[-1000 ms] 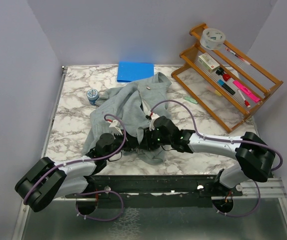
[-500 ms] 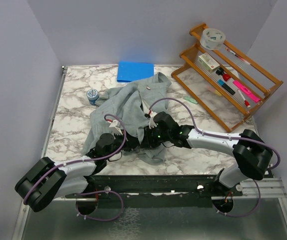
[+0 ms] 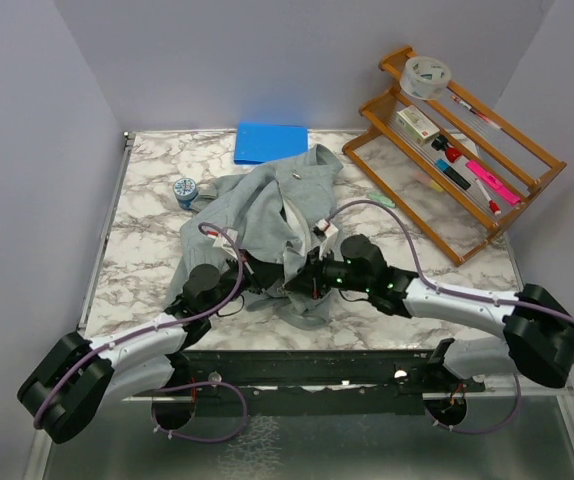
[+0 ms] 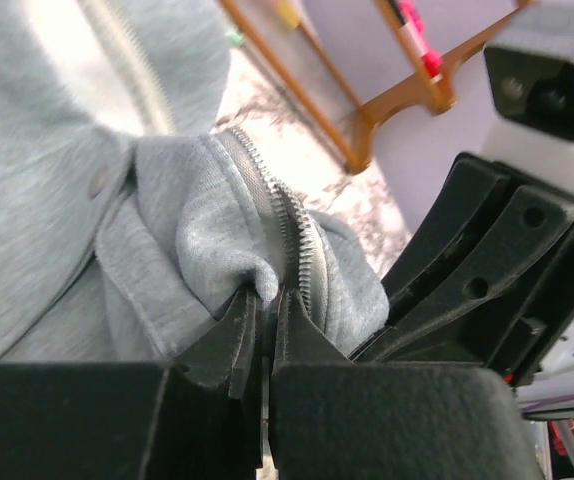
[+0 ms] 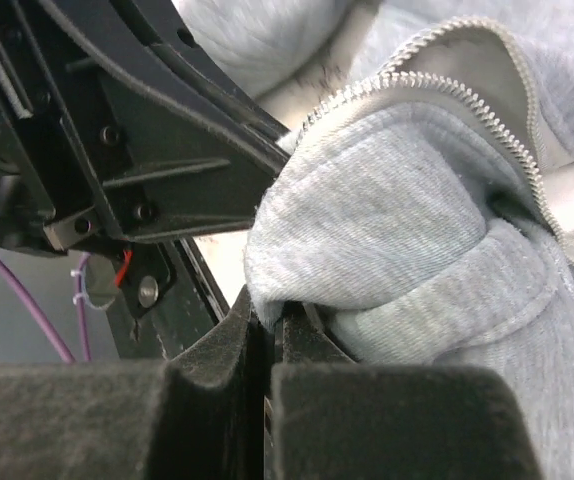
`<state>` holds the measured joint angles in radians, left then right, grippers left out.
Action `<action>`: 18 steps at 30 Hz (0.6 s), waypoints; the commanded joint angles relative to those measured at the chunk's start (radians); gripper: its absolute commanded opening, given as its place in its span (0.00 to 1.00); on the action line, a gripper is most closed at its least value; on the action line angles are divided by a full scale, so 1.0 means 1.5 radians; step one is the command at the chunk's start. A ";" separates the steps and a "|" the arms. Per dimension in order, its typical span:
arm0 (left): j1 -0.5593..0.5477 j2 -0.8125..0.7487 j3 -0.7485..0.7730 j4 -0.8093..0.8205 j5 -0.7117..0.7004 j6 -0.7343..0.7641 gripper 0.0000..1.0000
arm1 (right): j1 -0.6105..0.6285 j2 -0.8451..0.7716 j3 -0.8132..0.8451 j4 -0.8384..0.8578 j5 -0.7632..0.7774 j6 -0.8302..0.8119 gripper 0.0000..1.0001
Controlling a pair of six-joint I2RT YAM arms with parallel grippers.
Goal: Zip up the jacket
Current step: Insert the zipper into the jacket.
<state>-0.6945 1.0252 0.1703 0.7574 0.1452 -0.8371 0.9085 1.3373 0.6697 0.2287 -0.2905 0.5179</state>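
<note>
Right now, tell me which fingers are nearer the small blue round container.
Left. The left fingers pinch the jacket toward the near right of the container; the right fingers pinch it alongside, farther right.

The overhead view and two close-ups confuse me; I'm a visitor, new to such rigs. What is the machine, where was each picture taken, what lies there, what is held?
Two robot arms, left and right, are bolted to the near edge of a marble-patterned table. The overhead picture looks down from behind them; each close-up comes from a wrist camera. On it lie a light grey fleece hooded jacket, a flat blue rectangular pad, a round blue tin and a wooden rack of pens. The left gripper and the right gripper are shut, each pinching the jacket beside its pale zipper.
</note>
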 commanded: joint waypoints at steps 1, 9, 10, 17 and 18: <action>-0.001 -0.046 0.052 -0.005 -0.017 -0.007 0.00 | -0.003 -0.069 -0.086 0.239 0.083 0.002 0.00; 0.004 -0.053 0.127 -0.059 -0.022 0.018 0.00 | -0.002 -0.162 -0.015 0.268 -0.082 -0.147 0.00; 0.006 -0.054 0.135 -0.068 -0.024 0.022 0.00 | 0.000 -0.185 -0.008 0.255 -0.131 -0.148 0.00; 0.014 -0.082 0.142 -0.127 -0.062 0.046 0.00 | -0.044 -0.239 -0.144 0.135 0.104 -0.126 0.00; 0.016 -0.085 0.143 -0.128 -0.064 0.045 0.00 | -0.057 -0.215 -0.144 0.176 0.090 -0.118 0.00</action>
<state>-0.6804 0.9234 0.3683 0.6239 0.1017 -0.8009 0.8875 0.9215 0.5449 0.4793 -0.2741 0.3309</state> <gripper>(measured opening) 0.033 0.041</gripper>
